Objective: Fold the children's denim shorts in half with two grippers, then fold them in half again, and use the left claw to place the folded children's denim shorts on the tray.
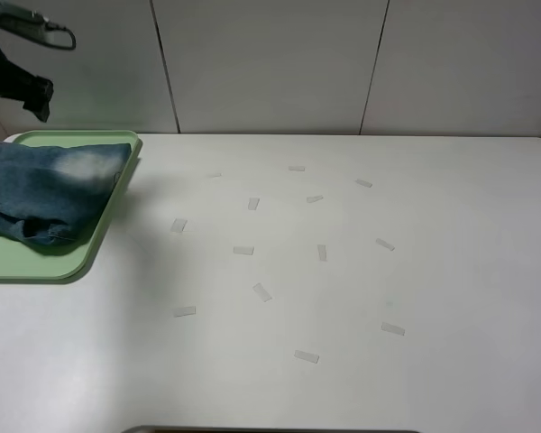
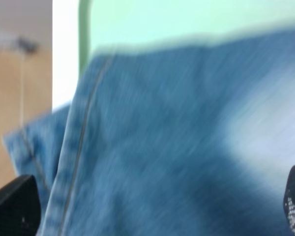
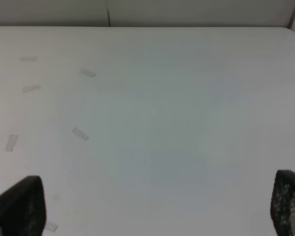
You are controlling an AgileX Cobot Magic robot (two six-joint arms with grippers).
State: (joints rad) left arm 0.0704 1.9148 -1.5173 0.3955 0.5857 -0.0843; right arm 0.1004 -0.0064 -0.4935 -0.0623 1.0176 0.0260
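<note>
The children's denim shorts (image 1: pixel 54 194) lie folded in a bundle on the pale green tray (image 1: pixel 36 262) at the table's far left, with a faded patch facing up. Part of the left arm (image 1: pixel 22 81) shows above the tray at the top left corner. In the left wrist view, the left claw (image 2: pixel 156 216) is open just above the shorts (image 2: pixel 162 137), with its fingertips (image 2: pixel 14 209) spread wide and nothing between them; the tray (image 2: pixel 187 17) shows beyond. The right gripper (image 3: pixel 155 206) is open and empty over bare table, and it is out of the exterior high view.
Several small pale tape strips (image 1: pixel 261 292) are scattered over the middle of the white table (image 1: pixel 451 271). A white panelled wall (image 1: pixel 270 63) stands behind the table. The tray's left part runs out of the exterior high view.
</note>
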